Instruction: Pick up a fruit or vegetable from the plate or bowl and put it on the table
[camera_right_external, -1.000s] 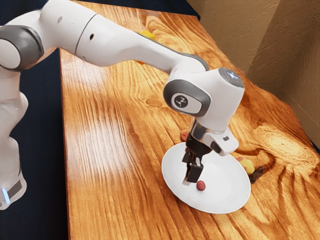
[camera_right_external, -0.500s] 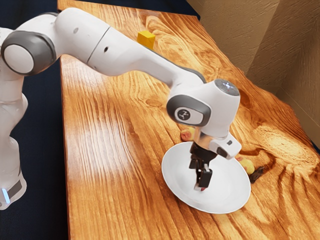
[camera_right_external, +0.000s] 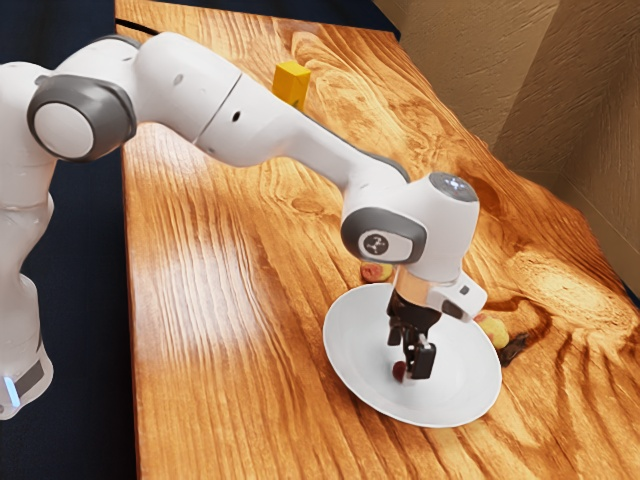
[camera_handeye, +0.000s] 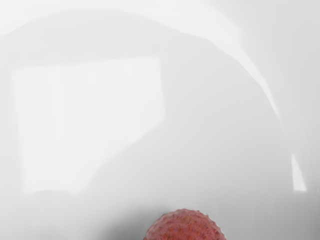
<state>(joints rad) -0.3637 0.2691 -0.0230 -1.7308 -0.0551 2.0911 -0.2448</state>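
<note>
Claw (camera_right_external: 412, 370) shifted toward exterior view's right, near red fruit (camera_right_external: 399, 371); can't tell if open or closed.

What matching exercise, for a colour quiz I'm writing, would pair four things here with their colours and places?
1. Lychee
2. Plate
3. Block
4. Hand

A. White, beneath the hand
B. Black at its fingers, low over the plate
C. Red, on the plate
D. Yellow, away from the plate

Right pairs: 1-C, 2-A, 3-D, 4-B
</note>
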